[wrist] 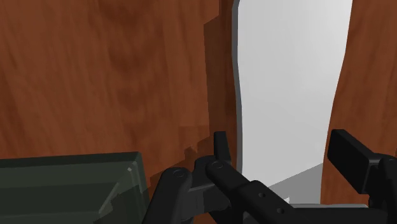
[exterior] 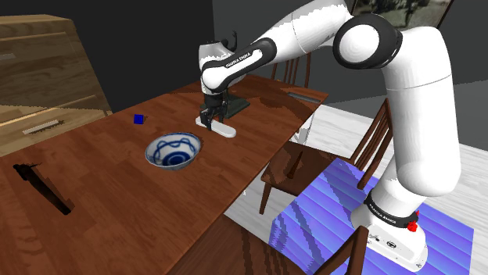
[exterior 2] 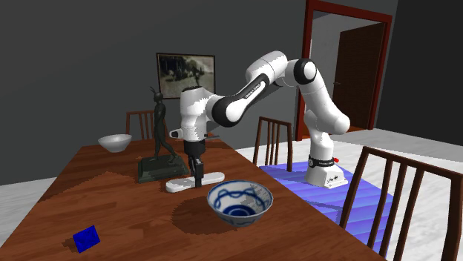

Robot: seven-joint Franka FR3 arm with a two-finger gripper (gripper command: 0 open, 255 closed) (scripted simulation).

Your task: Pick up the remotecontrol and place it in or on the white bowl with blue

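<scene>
Got a dark statue base (wrist: 70, 184) just beside the gripper (wrist: 283, 149), fingers spread down either side of the remote (wrist: 286, 76), not pinching yet. Straddling the narrow width, probably for an easy grab. Looks plain white, long, slim, flat on the worktop (wrist: 95, 76). Blue-patterned bowl (exterior 2: 239, 213) near, other side.

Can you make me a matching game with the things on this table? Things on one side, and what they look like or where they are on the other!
Things:
1 remote
2 bowl
3 block
4 statue

Clues:
A small and blue, lying by itself
B dark figure standing on a base
C white, lying flat between the jaws
D white with blue swirls, nothing inside

Pairs: 1-C, 2-D, 3-A, 4-B
</scene>
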